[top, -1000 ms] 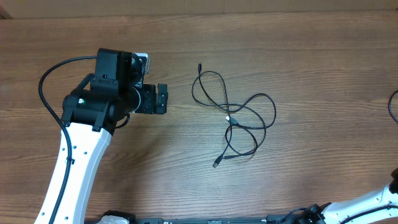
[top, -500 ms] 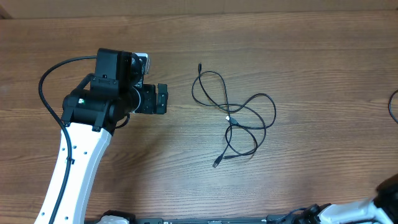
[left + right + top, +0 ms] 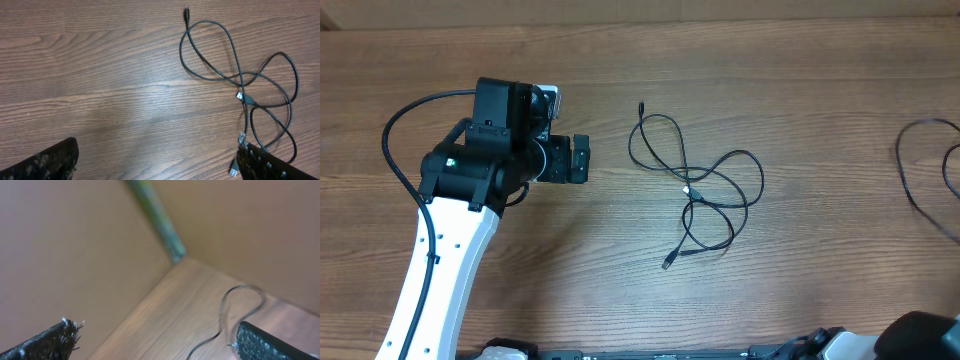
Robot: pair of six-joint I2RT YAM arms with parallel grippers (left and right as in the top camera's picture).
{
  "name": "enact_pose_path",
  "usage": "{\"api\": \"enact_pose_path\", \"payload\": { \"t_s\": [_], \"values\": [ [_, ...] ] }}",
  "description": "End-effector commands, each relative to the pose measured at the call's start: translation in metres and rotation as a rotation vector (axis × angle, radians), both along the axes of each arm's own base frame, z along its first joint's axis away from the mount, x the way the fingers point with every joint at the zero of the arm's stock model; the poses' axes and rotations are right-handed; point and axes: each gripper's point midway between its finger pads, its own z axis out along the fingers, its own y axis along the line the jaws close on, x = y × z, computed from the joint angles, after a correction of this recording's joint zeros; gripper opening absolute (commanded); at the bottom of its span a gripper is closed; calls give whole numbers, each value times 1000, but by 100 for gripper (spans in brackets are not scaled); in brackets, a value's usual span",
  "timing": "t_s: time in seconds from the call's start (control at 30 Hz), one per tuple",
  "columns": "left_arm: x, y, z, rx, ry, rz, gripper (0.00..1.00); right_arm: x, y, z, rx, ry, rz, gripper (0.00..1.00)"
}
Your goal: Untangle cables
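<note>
**Bench** (image 3: 800, 80): brown wood grain. It carries everything listed below.

**Left arm** (image 3: 445, 250): white links and a black wrist, reaching in from the near left edge. It sits left of the tangle and apart from it.

**Right arm** (image 3: 920, 335): we see only a sliver at the near right corner, well apart from the work. A loop of its thicker arm wiring (image 3: 915, 170) hangs at the right edge. This wiring is not part of the task.

**Cables** (image 3: 692, 195): thin black cords lying flat on the bench right of centre. They loop over one another at a crossing near the middle. We cannot tell how many cords there are.

**Left fingers** (image 3: 47, 161): spread wide and empty, with bare bench between them. The tangle lies off to one side of their view.

**Right fingers** (image 3: 42, 342): also parted, holding nothing. Their camera is blurred and faces the wall and the bench edge.

**Plug ends:**
- The far plug (image 3: 641, 106) lies clear of the loops.
- The silver-tipped plug (image 3: 687, 188) sits at the crossing.
- The near plug (image 3: 668, 262) lies just outside the lowest loop.

**Handling note:** we judge the step in hand to be the first approach.
- We would take a free end, not the crossing. The far plug looks easiest to pinch.
- Close low on the cord just behind the plug.
- Draw it back along its own loop while the second arm pins the middle, so the bundle does not drag along whole.
</note>
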Motion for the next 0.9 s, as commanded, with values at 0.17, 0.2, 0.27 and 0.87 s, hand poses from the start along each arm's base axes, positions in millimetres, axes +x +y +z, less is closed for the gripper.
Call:
{"api": "enact_pose_path", "payload": {
  "t_s": [0.17, 0.2, 0.27, 0.87],
  "values": [
    [5, 3, 4, 6, -11, 17, 100, 36, 103, -3, 34, 42, 283, 100],
    [5, 3, 4, 6, -11, 17, 100, 38, 113, -8, 45, 59, 310, 100],
    [5, 3, 4, 6, -11, 17, 100, 42, 135, -16, 37, 99, 383, 100],
    [5, 3, 4, 6, -11, 17, 100, 32, 276, -106, 92, 436, 799, 100]
  ]
}}
